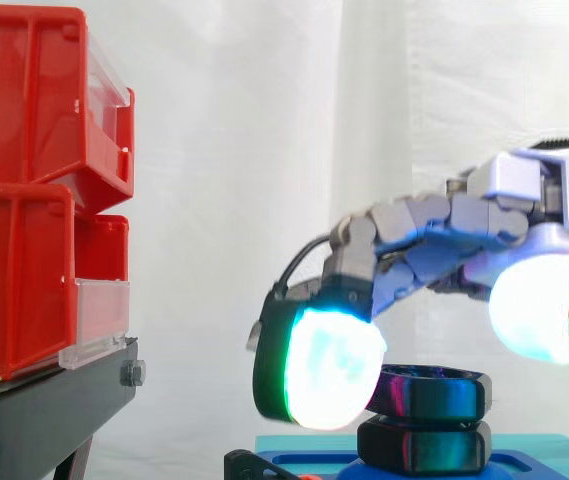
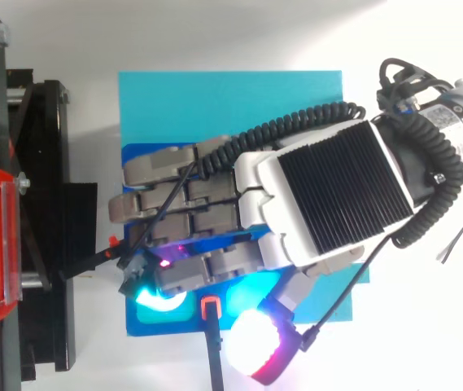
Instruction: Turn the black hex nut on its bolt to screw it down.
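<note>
The grey-and-white robot hand [image 2: 329, 195] lies palm down, its ribbed black back facing up; it reaches leftward from the silver-grey wrist [image 2: 459, 134] at the top view's right edge; in the side view it slopes down toward the left.

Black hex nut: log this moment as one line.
hand over black hex nut | grasp unclear | nut above blue base | red bins at side view's left
</note>
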